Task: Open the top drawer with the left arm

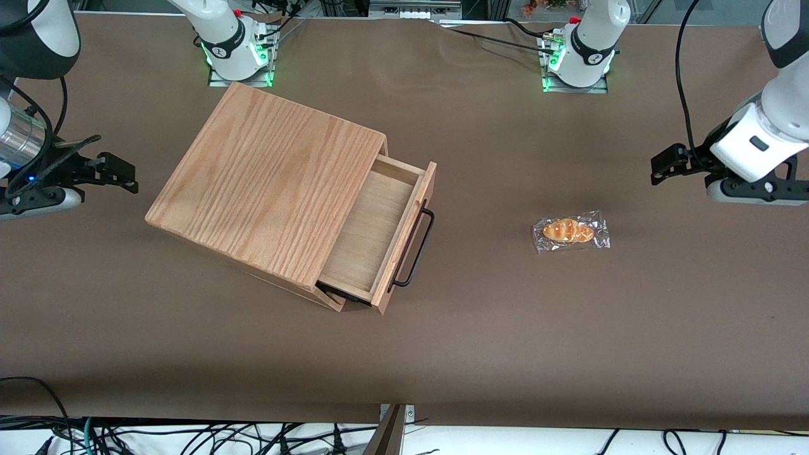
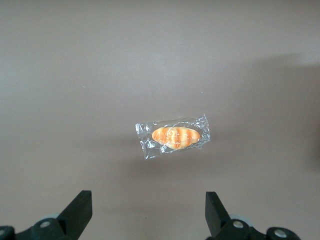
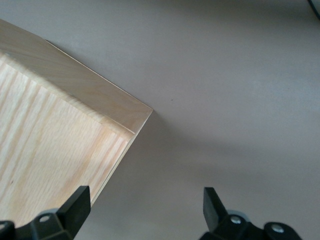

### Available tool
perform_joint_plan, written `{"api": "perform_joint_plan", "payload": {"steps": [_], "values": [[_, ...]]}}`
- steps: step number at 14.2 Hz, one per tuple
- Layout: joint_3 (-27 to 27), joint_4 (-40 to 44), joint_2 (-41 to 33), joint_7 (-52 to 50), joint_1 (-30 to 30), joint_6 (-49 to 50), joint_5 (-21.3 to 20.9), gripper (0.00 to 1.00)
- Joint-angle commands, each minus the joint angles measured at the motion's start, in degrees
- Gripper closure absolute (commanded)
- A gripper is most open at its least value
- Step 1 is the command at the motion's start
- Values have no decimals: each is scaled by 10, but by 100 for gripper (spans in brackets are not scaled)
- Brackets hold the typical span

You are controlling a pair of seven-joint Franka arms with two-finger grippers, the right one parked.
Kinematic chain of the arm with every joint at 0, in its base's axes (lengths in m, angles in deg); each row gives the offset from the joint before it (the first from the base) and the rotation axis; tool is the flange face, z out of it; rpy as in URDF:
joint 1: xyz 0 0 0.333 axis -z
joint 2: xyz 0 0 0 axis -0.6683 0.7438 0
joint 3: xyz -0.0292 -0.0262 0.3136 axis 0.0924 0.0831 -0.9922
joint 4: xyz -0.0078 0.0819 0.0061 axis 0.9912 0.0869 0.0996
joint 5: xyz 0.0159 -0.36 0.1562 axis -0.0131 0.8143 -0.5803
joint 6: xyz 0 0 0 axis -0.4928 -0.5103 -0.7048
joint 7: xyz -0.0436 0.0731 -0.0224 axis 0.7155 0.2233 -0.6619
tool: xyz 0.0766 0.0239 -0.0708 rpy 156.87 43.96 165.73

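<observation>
Top drawer [image 1: 373,237] pulled partway out of wooden cabinet [image 1: 265,189], rear hidden inside; gripper [image 2: 149,212] spread wide, empty, to the right of and behind wrapped bread [image 2: 175,136], well apart from drawer; left arm [image 1: 758,142] cut off at frame edge

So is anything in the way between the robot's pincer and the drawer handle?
Only the wrapped bread roll lies on the table between the open pincer, held toward the working arm's end, and the top drawer, already pulled out.

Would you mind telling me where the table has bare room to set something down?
Bare table lies between the top drawer and the wrapped bread roll, and nearer the front camera than both. The open gripper hangs to the right of and behind the roll.
</observation>
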Motion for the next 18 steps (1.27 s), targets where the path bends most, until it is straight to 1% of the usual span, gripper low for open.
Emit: {"api": "perform_joint_plan", "payload": {"steps": [1, 5, 18], "values": [[5, -31, -26, 4, -2, -11, 2, 0], [3, -17, -17, 4, -3, 0, 0, 0], [3, -17, -17, 5, -7, 5, 0, 0]]}}
